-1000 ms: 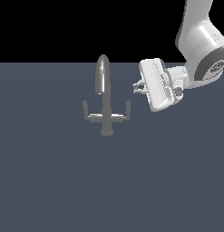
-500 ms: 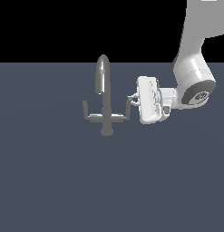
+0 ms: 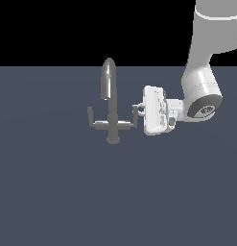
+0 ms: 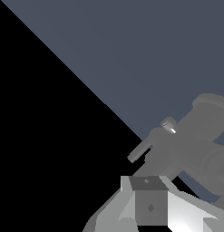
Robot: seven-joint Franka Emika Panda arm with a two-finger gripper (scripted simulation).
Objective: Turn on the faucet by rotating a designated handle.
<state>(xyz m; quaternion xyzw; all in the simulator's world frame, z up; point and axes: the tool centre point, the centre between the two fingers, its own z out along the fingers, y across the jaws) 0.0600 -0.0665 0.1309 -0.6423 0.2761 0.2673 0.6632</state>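
The dull-grey faucet [image 3: 109, 103] stands upright on the dark floor, with a tall arched spout and a crossbar with two short upturned arms. The handle [image 3: 134, 120] is the arm on the exterior view's right. My gripper [image 3: 139, 109] lies sideways on the right, pointing at the handle. Its fingertips [image 3: 138, 106] are at the handle's upturned tip, touching or almost touching it. In the wrist view the fingers [image 4: 149, 204] appear pressed together, with the faucet [image 4: 190, 145] close in front. The gripper holds nothing.
The flat dark grey-blue floor [image 3: 53, 192] spreads all around the faucet. My white arm [image 3: 201, 91] comes down from the upper right of the exterior view. Nothing else stands on the floor.
My gripper has moved down and toward the exterior view's left, from above and right of the handle to right beside it. The faucet and its arms look unmoved.
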